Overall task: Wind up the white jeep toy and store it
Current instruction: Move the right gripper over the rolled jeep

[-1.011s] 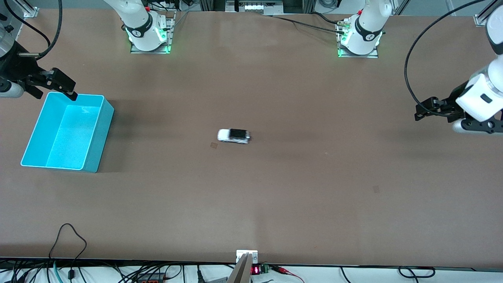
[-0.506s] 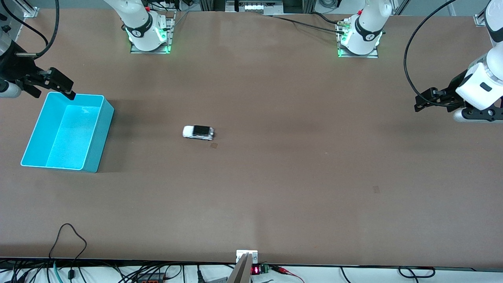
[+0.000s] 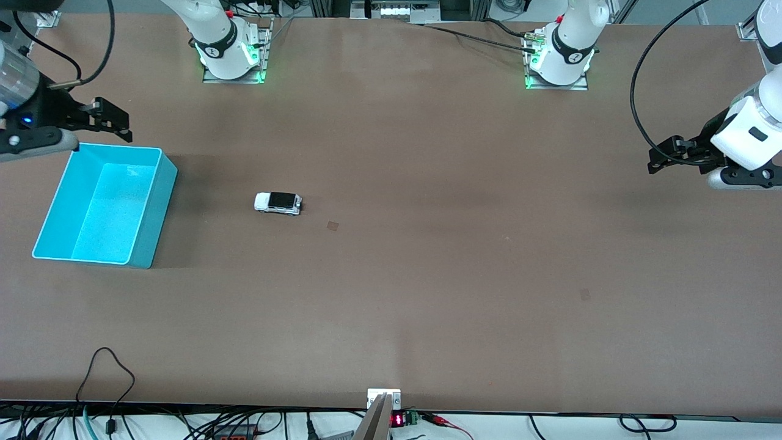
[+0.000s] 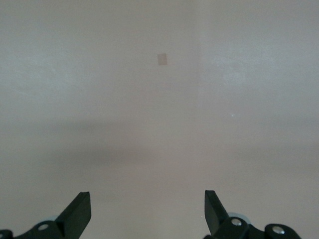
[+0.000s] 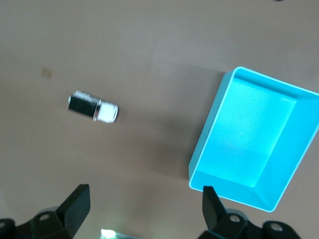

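From the high front camera, we see the tiny white jeep toy (image 3: 278,203) with its black rectangular roof panel standing on its wheels on the bare brown table (image 3: 427,275), alone, toward the right arm's end and near — but apart from — the open turquoise plastic bin (image 3: 64,201). The right gripper (image 3: 113,122) hangs just off the bin's rim nearest the robot bases, jaws spread, holding nothing. The left gripper (image 3: 663,160) waits above its own end of the table, well apart from the toy.

Through the left wrist camera, we see only bare tabletop and a small square patch (image 4: 162,59) — the left gripper (image 4: 147,209) has its dark fingers (image 4: 79,209) parted wide and empty.

Through the right wrist camera, we look down on the jeep (image 5: 93,107) and the bin (image 5: 219,144), the toy lying outside the bin beside one of its walls, the right gripper (image 5: 145,205) standing wide with nothing between its fingers (image 5: 77,201).
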Robot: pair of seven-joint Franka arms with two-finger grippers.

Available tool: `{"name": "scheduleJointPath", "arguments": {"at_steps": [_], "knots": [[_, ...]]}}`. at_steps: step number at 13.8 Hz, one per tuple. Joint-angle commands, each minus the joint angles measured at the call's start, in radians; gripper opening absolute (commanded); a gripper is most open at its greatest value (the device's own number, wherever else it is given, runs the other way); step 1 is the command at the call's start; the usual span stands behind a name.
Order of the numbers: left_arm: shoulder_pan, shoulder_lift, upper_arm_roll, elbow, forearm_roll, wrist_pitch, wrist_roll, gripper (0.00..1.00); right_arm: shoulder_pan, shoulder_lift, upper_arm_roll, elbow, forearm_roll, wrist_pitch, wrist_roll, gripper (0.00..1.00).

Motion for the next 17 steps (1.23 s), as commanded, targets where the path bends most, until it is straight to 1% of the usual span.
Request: {"name": "scheduleJointPath", "arguments": {"at_steps": [1, 3, 5, 7, 10, 14, 17], "knots": [[-0.007, -0.006, -0.003, 0.029, 0.022, -0.05, 0.007, 1.0, 0.01, -0.004, 0.001, -0.072, -0.004, -0.004, -0.151, 1.0], [-0.007, -0.006, -0.003, 0.04, 0.021, -0.06, 0.003, 1.0, 0.015, -0.004, 0.011, -0.137, -0.002, 0.034, -0.254, 1.0], [-0.009, -0.006, -0.005, 0.042, 0.021, -0.059, -0.006, 1.0, 0.058, -0.007, 0.011, -0.238, -0.002, 0.142, -0.363, 1.0], [-0.007, -0.006, -0.002, 0.042, 0.021, -0.06, -0.007, 1.0, 0.107, -0.005, 0.011, -0.327, -0.002, 0.27, -0.421, 1.0], [-0.007, -0.006, -0.003, 0.042, 0.021, -0.062, -0.007, 1.0, 0.194, 0.011, 0.009, -0.416, -0.004, 0.409, -0.458, 1.0], [-0.007, -0.006, -0.003, 0.043, 0.021, -0.062, -0.007, 1.0, 0.262, 0.122, 0.011, -0.482, -0.001, 0.656, -0.489, 1.0], [-0.007, -0.006, -0.003, 0.043, 0.021, -0.071, -0.01, 1.0, 0.277, 0.221, 0.011, -0.481, -0.002, 0.788, -0.491, 1.0]]}}
